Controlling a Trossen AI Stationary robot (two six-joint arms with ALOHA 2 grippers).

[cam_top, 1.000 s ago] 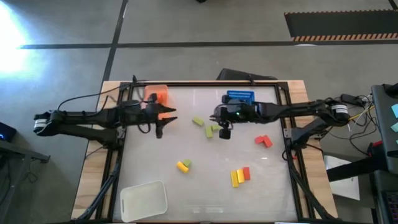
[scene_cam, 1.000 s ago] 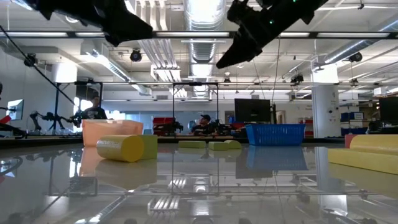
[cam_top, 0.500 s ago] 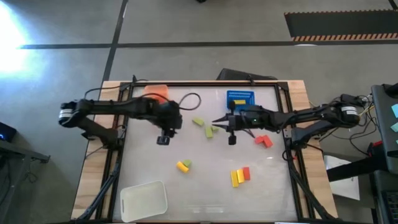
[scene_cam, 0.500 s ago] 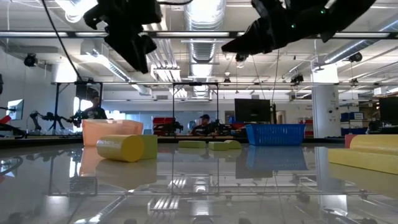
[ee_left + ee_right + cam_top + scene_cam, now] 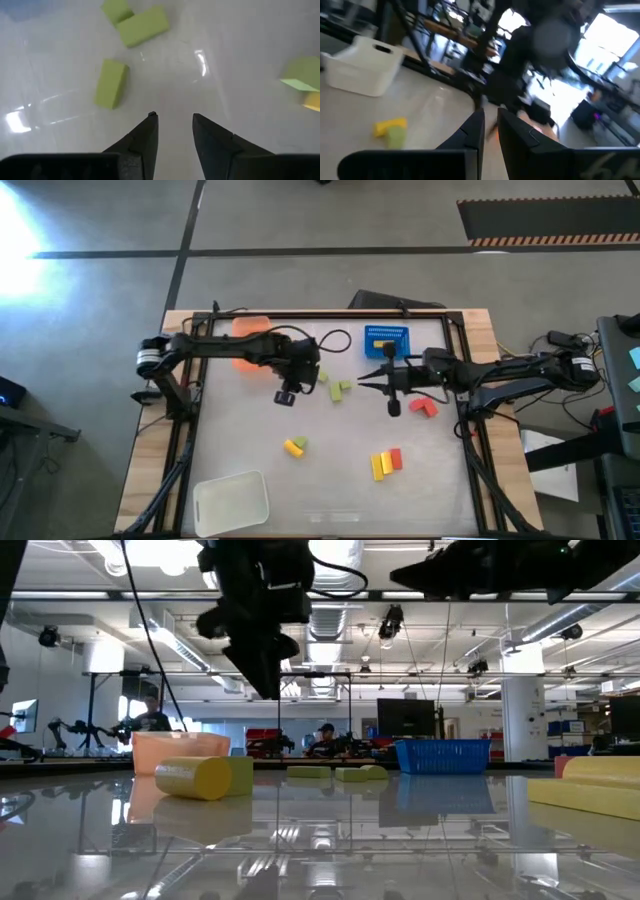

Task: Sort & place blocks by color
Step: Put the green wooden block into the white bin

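Note:
Three light green blocks lie at mid-table: a bar (image 5: 321, 377) (image 5: 112, 83) and two pieces side by side (image 5: 341, 388) (image 5: 143, 25). A yellow block with a green one (image 5: 295, 445) (image 5: 390, 130), a yellow-and-red row (image 5: 386, 462) and red blocks (image 5: 425, 407) lie flat on the table. My left gripper (image 5: 305, 379) (image 5: 173, 126) is open and points down above the table, just left of the green bar. My right gripper (image 5: 363, 382) (image 5: 491, 125) is shut, held high and level right of the green blocks, pointing toward the table's left.
An orange tray (image 5: 250, 330) and a blue tray (image 5: 390, 338) stand at the far edge. A white tray (image 5: 232, 502) sits at the near left corner. Bare tabletop lies between the white tray and the left gripper. People show in the room beyond.
My left gripper has swung from beside the orange tray toward the table's right, to the green blocks, and has tipped down and lowered. My right gripper has drawn back toward the right edge and risen. No block has moved.

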